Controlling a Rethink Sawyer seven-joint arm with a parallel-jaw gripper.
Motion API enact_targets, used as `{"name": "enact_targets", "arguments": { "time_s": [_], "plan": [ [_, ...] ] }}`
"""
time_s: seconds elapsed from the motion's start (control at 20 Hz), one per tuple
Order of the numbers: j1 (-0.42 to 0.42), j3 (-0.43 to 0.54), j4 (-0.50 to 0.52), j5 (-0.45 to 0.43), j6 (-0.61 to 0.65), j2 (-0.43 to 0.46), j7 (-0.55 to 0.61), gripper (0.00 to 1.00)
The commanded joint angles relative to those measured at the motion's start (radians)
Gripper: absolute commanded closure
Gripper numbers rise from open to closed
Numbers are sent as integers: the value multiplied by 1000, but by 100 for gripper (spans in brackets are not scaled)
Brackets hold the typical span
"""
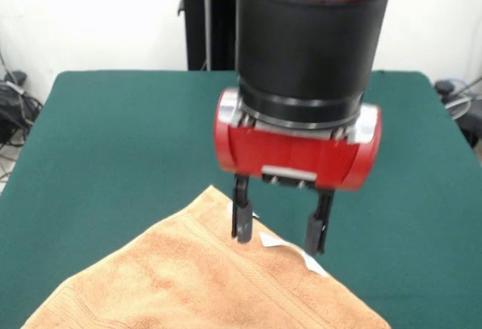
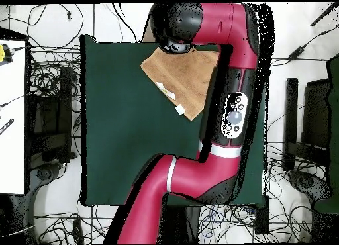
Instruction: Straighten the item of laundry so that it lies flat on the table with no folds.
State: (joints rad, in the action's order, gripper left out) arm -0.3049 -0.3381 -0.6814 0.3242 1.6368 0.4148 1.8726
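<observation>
**Open gripper high up, off to one side of the tagged edge of the towel**

The front view shows what the overhead view cannot: the gripper (image 1: 280, 233) hangs with its two black fingers spread apart, holding nothing, their tips well above the table, not touching the cloth. One fingertip (image 1: 241, 227) shows against the terry just inside the edge; the other only looks to be at the edge, beside the two small white tags (image 1: 273, 242). In the overhead view the arm's head is clear of that edge, but the fingers are hidden.

The overhead view gives instead the towel's (image 2: 187, 80) full placement. It lies near one end of the green table (image 2: 126, 123), close to the edge farthest from the robot's base, with much bare felt on the base side. The red arm (image 2: 233, 90) crosses one side of it. The towel sits turned at a slant to the table's edges, so its corners point diagonally. Its long axis cannot be told, as the arm hides part of it.

In the front view the orange-tan towel (image 1: 188, 284) points one corner away from the camera, and woven bands run along its edges.
</observation>
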Motion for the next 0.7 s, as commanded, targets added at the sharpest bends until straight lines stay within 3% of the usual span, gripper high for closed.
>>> {"name": "enact_targets", "arguments": {
  "time_s": [0.05,0.7],
  "plan": [
    [-3,47,321,18,-129,-1,-138,0],
    [2,14,497,65,-204,-43,-273,0]
  ]
}}
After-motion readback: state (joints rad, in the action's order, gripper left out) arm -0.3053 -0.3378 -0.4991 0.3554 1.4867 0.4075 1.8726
